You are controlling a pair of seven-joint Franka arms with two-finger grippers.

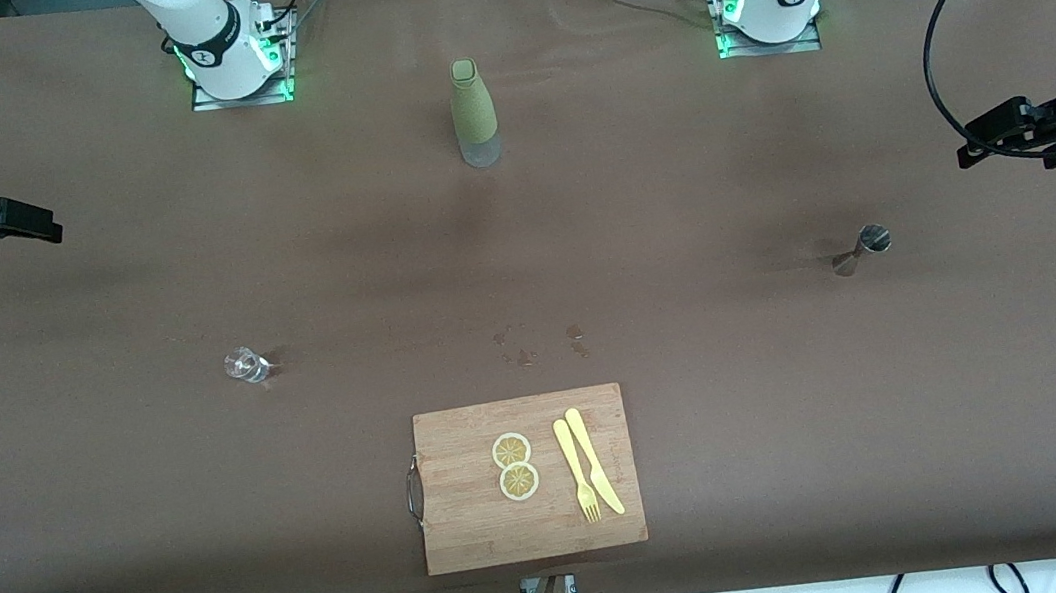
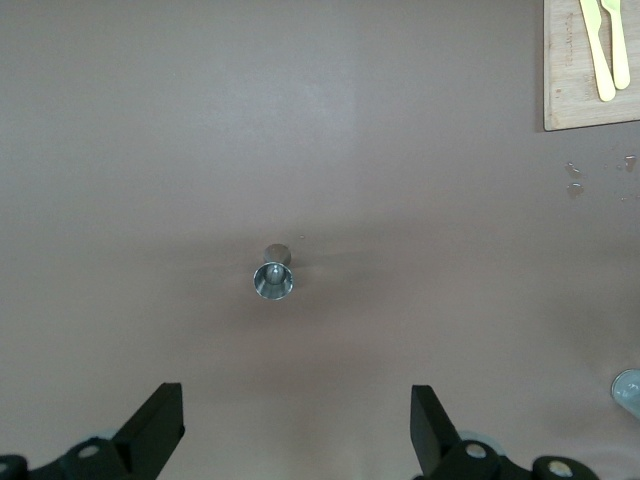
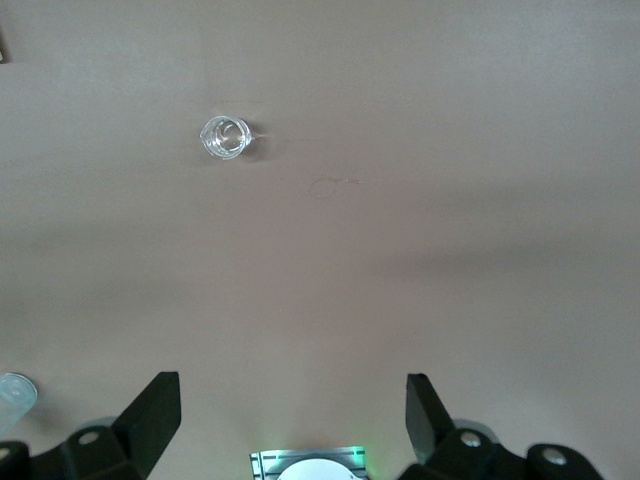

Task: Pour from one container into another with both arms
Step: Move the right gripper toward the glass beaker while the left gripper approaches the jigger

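The container, a tiny clear glass cup (image 1: 246, 364), stands upright on the brown table toward the right arm's end; the right wrist view looks down into the glass cup (image 3: 225, 137). The silver jigger (image 1: 863, 250) stands toward the left arm's end, and its round mouth faces the left wrist camera (image 2: 273, 277). My right gripper (image 1: 41, 227) (image 3: 292, 410) hovers open and empty at its end of the table, apart from the glass. My left gripper (image 1: 968, 150) hangs open and empty over the table short of the jigger (image 2: 297, 420).
A tall olive-green bottle (image 1: 474, 112) stands between the two arm bases. A wooden cutting board (image 1: 466, 526) with two lemon slices (image 1: 514, 464) and a yellow fork and knife (image 1: 588, 475) lies near the front edge. Wet spots (image 1: 539, 343) mark the table beside the board.
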